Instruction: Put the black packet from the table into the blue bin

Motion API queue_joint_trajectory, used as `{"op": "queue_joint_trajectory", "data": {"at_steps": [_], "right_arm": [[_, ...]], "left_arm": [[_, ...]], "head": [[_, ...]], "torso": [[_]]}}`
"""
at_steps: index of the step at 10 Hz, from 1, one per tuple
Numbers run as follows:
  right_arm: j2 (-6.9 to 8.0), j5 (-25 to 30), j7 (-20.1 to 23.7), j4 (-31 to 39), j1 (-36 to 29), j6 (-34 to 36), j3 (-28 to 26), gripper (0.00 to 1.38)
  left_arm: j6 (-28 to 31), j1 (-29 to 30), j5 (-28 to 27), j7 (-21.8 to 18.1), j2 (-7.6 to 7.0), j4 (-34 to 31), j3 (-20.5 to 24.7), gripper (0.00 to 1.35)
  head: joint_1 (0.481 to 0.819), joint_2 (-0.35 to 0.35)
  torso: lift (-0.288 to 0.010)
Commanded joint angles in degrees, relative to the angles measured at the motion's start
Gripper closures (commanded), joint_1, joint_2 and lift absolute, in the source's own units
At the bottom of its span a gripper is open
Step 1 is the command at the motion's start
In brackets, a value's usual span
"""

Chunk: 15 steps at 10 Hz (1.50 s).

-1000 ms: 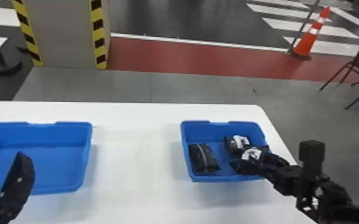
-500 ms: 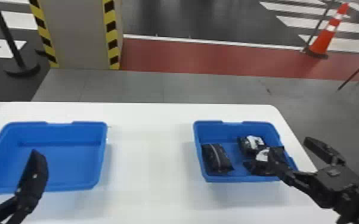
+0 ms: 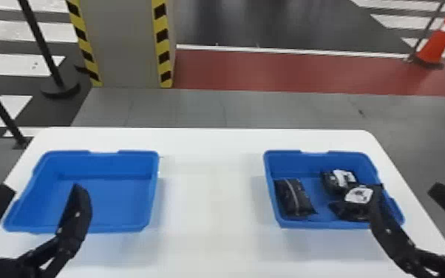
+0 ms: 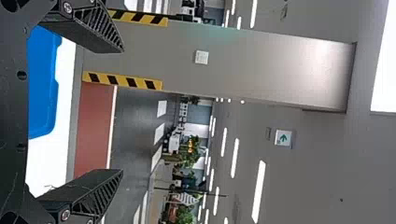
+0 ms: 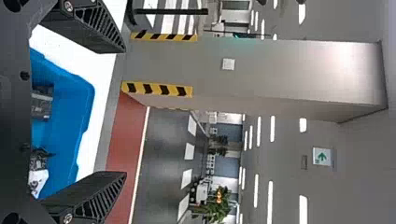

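Black, puffy plastic packets (image 3: pixel 294 197) fill some of the boxy blue plastic bin (image 3: pixel 306 224) at four o'clock, so it looks done, and black left claw (image 3: pixel 43 187) and right claw (image 3: pixel 406 187), both wide apart, should back off.

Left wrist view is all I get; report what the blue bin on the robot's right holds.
Observer: Three black packets lie in the right-hand blue bin.
Operator: Tell me how to pick them apart.
Observer: The two toward the bin's right side show white patches.
Operator: Now give me the right gripper's state.
Observer: The right gripper is open, with nothing between its fingers.
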<state>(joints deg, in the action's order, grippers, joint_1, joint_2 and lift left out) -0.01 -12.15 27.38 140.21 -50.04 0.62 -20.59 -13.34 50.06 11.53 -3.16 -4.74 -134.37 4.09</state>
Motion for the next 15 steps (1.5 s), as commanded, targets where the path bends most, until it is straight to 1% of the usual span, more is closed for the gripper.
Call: {"op": "queue_joint_trajectory", "data": {"at_steps": [1,5,15], "right_arm": [[0.06,-0.5,-0.2,0.1,-0.7,-0.2,0.6,0.08],[0.06,-0.8,-1.2,-0.1,-0.7,-0.2,1.0,0.08],[0.06,0.0,-1.2,-0.4,-0.6,-1.2,1.6,0.08]], "left_arm": [[0.1,0.0,-0.1,0.0,0.00,0.0,0.0,0.11],[0.4,0.0,-0.3,0.0,0.17,0.0,0.0,0.11],[1.0,-0.8,-0.8,-0.4,0.26,0.0,-0.3,0.11]], "head": [[0.695,-0.048],[0.695,-0.040],[0.695,-0.042]], "torso": [[-0.110],[-0.110],[-0.110]]}}
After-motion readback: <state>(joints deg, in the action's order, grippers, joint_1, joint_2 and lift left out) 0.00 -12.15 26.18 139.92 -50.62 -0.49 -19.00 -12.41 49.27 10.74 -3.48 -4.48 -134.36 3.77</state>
